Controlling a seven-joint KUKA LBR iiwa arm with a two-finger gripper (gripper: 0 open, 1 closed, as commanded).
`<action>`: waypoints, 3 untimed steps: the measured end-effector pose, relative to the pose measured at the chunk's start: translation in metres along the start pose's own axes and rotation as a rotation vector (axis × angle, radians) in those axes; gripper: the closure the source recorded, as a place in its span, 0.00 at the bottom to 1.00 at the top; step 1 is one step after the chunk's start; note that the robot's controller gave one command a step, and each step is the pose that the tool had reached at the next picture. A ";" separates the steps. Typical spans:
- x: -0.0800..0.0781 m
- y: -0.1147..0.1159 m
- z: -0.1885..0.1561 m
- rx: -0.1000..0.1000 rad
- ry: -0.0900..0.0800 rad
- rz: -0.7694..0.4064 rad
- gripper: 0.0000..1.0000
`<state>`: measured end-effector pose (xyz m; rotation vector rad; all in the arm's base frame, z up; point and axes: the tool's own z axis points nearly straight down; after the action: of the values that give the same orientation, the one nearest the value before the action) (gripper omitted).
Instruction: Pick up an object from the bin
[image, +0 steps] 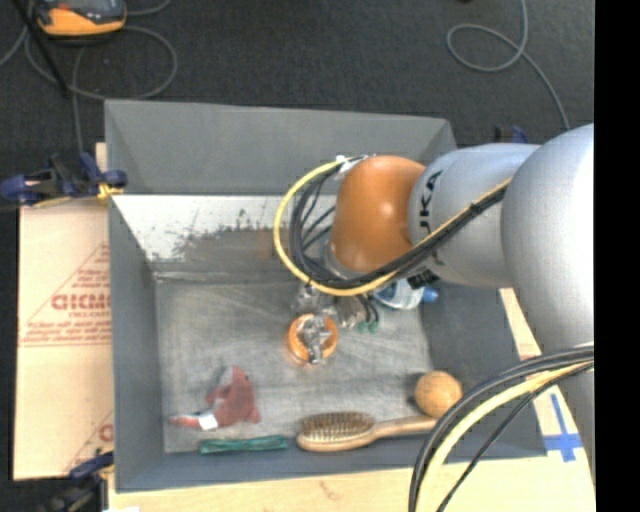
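From above, the end effector (317, 340) is low near the middle of the bin (200, 215), right at a small orange round thing (298, 341). I cannot tell how far open it is, or whether it grips it. By the near wall lie a wooden hairbrush (345, 432), a tan ball (437, 392) and a red rag (236, 398).
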<state>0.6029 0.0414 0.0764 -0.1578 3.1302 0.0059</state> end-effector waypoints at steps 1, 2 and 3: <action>0.000 0.000 0.000 0.000 0.000 0.001 1.00; 0.034 -0.039 -0.121 0.004 0.003 0.036 1.00; 0.034 -0.039 -0.121 0.003 0.004 0.036 1.00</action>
<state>0.5719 -0.0013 0.1965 -0.1013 3.1361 0.0012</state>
